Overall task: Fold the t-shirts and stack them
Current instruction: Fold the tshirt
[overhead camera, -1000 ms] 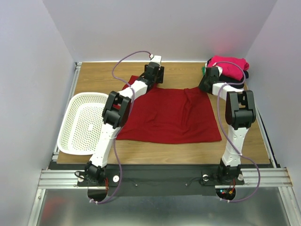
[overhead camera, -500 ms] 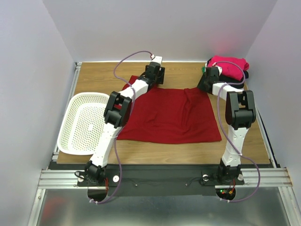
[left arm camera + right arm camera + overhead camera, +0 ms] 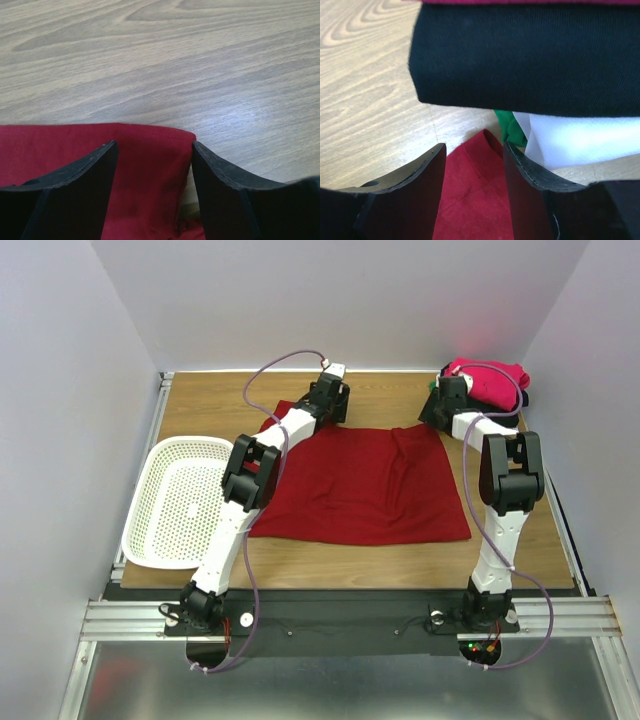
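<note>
Top external view: dark red t-shirt point(image 3: 365, 485) lies spread flat on the worktop point(image 3: 400, 560). White perforated basket point(image 3: 150, 525) sits off its left edge. The left arm point(image 3: 245, 475) covers the gap, so contact cannot be judged. The other t-shirts are stacked just beyond its far right corner, with the bright pink t-shirt point(image 3: 487, 375) on top. The left arm reaches to the shirt's far edge near the far left corner. The right arm point(image 3: 510, 475) reaches to the far right corner.

Left wrist view: left jaws open, standing either side of a hemmed corner of the dark red shirt. The cloth lies slack between them, not pinched.

Right wrist view: right jaws open, astride a pointed tip of the dark red shirt, cloth unclamped. Just past that tip is the folded black t-shirt point(image 3: 530, 55). The green t-shirt point(image 3: 510, 127) and white t-shirt point(image 3: 570, 137) show beneath it.
</note>
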`<state>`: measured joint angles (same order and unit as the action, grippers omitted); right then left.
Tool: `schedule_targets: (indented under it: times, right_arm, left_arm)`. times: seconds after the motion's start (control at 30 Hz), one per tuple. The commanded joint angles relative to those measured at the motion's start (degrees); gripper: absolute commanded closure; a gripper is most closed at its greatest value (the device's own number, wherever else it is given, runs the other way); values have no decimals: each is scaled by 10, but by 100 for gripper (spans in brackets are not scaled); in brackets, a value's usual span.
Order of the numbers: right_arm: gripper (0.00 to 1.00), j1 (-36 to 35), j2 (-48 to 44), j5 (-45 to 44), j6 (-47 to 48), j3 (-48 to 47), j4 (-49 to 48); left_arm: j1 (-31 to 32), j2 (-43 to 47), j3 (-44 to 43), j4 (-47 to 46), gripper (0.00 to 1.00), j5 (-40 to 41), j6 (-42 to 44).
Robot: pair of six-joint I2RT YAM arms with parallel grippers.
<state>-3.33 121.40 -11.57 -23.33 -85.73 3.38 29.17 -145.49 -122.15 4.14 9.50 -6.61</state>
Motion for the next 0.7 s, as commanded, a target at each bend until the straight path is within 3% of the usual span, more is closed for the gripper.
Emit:
schedule_targets:
  times: [0.0, 0.53, 0.67]
  right_arm:
    - [45, 4, -20, 4, 11, -28, -25]
    - [46, 4, 32, 18, 16, -51, -24]
    - [46, 3, 33, 21, 15, -44, -23]
  left_arm:
    - [2, 3, -37, 10, 31, 7, 7]
    - [2, 37, 1, -28, 85, 27, -2]
    - [2, 67, 37, -53, 89, 41, -12]
